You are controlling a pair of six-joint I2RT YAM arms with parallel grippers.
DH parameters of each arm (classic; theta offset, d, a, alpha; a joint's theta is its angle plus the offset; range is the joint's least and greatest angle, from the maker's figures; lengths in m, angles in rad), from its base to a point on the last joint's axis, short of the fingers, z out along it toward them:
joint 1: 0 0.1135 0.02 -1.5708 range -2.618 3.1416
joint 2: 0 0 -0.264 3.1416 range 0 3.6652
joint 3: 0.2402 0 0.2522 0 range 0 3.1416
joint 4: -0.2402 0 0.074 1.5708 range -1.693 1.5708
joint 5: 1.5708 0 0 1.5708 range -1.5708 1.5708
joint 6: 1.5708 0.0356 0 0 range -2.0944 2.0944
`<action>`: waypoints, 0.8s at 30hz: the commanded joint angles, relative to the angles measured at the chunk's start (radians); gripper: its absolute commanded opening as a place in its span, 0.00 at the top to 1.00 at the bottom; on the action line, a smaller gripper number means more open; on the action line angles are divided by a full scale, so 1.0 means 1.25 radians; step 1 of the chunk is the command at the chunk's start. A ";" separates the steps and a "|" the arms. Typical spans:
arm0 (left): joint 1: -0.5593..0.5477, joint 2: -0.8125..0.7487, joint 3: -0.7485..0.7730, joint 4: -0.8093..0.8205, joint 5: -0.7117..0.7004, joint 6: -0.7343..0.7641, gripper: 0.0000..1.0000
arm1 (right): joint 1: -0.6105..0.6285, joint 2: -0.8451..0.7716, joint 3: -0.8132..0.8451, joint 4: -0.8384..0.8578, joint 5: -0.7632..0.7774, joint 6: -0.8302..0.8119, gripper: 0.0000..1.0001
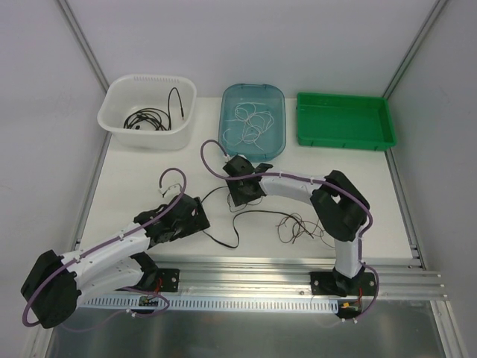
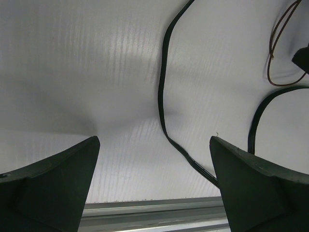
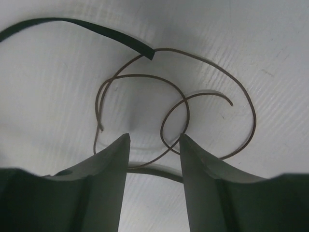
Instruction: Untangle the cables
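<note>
Right wrist view puts a thin brown wire [image 3: 140, 75] just past my fingertips. It lies in loose loops on the white bench [image 1: 134, 179], and one strand runs into the gap between my fingers. A flat black cable [image 3: 72, 20] crosses above it, its cut end resting on the brown loop. My right pincer [image 3: 153, 137] is partly open over the wire, the fingers apart and not clamped on anything.

My left pincer [image 2: 154, 140] is spread wide and empty above bare bench, with a black cable [image 2: 161, 96] snaking between its fingers farther out.

From overhead, a curly brown tangle [image 1: 298, 224] sits on the bench to the right of my right pincer, and a black lead [image 1: 223, 237] trails toward the near edge. At the far edge, black cables [image 1: 145, 118] lie coiled in a white basket [image 1: 149, 78], white cables [image 1: 250, 123] fill a blue tray [image 1: 253, 87], and a green tray [image 1: 343, 119] stands beside it.
</note>
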 commanded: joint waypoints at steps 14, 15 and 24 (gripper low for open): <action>-0.003 -0.021 -0.009 0.008 -0.005 0.001 0.01 | 0.023 0.105 0.012 -0.020 0.089 0.003 0.86; -0.003 -0.025 -0.009 0.009 -0.003 0.001 0.01 | 0.023 0.103 0.011 -0.023 0.087 0.003 0.94; -0.003 -0.056 -0.014 0.008 0.004 -0.001 0.01 | 0.033 -0.078 -0.051 -0.034 0.073 0.016 0.99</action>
